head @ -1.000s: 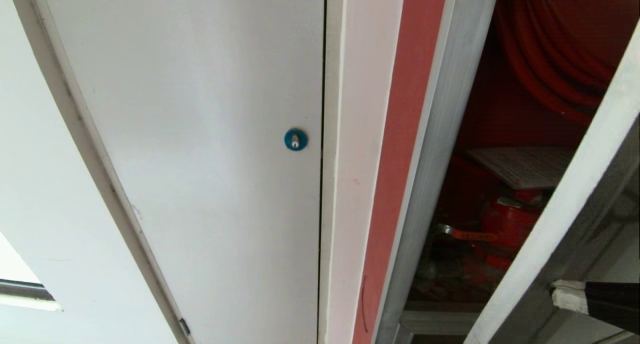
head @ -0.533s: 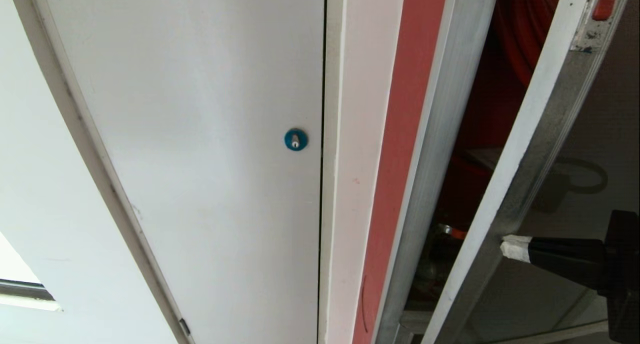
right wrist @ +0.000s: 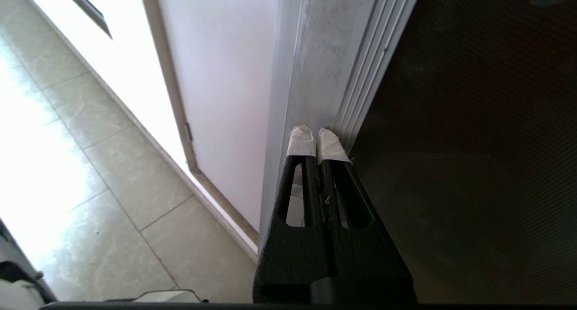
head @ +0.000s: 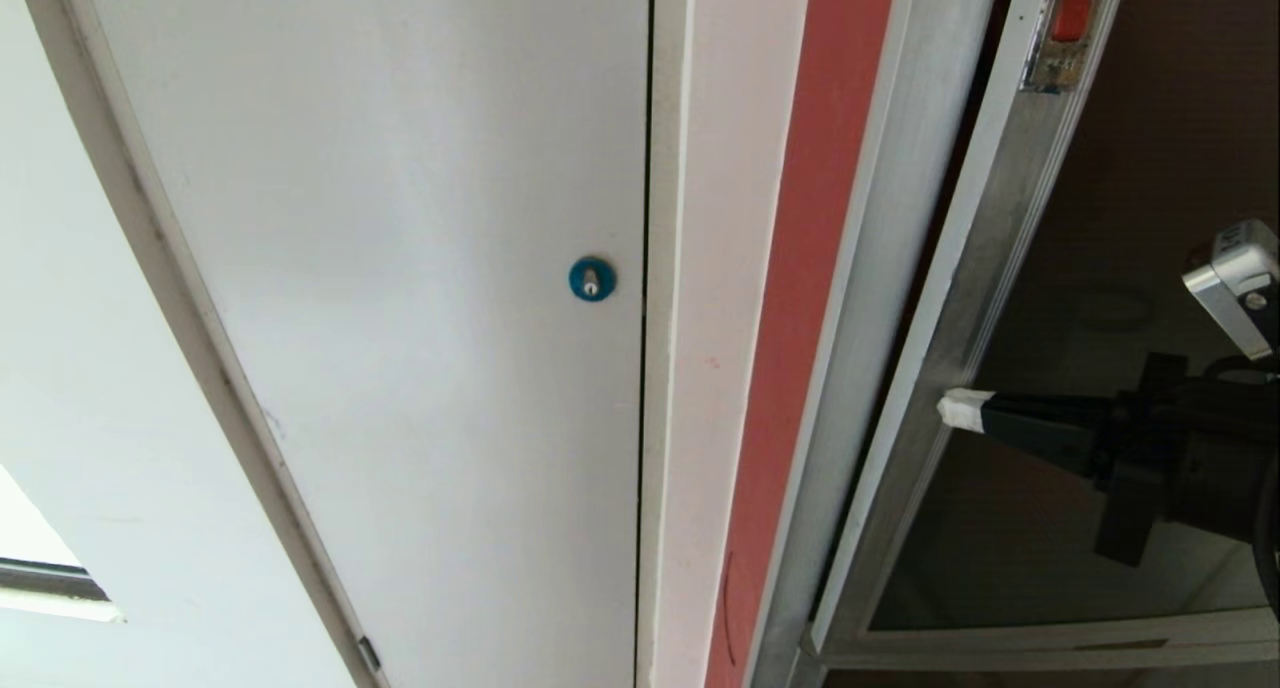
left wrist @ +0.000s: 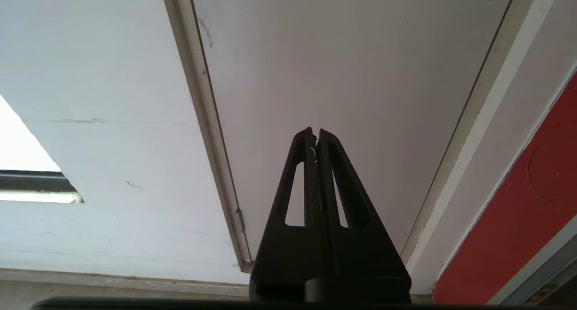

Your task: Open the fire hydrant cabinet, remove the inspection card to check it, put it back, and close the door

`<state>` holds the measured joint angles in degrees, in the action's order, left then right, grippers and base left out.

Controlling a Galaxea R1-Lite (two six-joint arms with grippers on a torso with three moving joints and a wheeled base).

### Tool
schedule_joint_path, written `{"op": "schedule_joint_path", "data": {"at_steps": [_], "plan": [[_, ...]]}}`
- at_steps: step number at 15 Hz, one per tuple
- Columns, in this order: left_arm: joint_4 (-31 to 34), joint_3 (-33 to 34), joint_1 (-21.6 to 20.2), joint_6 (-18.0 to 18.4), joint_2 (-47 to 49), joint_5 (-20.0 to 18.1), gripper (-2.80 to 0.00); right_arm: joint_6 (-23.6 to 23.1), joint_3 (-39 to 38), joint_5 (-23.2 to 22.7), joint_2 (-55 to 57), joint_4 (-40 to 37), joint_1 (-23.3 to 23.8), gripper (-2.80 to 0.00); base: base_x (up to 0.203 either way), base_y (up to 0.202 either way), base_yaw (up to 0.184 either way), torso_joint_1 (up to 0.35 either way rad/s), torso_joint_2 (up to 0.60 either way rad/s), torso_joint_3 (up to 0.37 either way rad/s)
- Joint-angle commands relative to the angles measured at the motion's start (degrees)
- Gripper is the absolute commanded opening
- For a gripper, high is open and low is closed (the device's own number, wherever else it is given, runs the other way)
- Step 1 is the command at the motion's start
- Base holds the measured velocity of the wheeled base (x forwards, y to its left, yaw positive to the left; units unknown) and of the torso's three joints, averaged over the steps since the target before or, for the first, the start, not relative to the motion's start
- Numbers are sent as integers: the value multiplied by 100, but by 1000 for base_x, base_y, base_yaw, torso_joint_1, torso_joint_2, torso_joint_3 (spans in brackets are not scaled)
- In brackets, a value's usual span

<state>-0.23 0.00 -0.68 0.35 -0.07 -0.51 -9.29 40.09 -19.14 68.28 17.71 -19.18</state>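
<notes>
Here we see the right gripper, its two white-taped black fingers pressed together and empty, touching the brushed-aluminium frame of the door at about three o'clock in the head view. Its dark tinted glass nearly covers the cabinet, and a small red latch sits at one o'clock. The left gripper, fingers together, faces the smooth white door.

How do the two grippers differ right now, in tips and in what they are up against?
The right gripper has white-taped fingertips; the left gripper is bare black. The right gripper's tips press on the aluminium frame of the door; the left gripper touches nothing, hanging in front of the white door. Both are shut and hold nothing.
</notes>
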Motion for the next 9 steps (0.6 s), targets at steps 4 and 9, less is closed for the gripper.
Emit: {"op": "schedule_joint_path", "data": {"at_steps": [4,9], "plan": [[-3,18,-2,0,-1,-2,-280,15,280,163,436,98,2,-280,0,0,0,0,0,0],[-3,18,-2,0,-1,-2,-280,86,281,406,633,426,10,-280,0,0,0,0,0,0]]}}
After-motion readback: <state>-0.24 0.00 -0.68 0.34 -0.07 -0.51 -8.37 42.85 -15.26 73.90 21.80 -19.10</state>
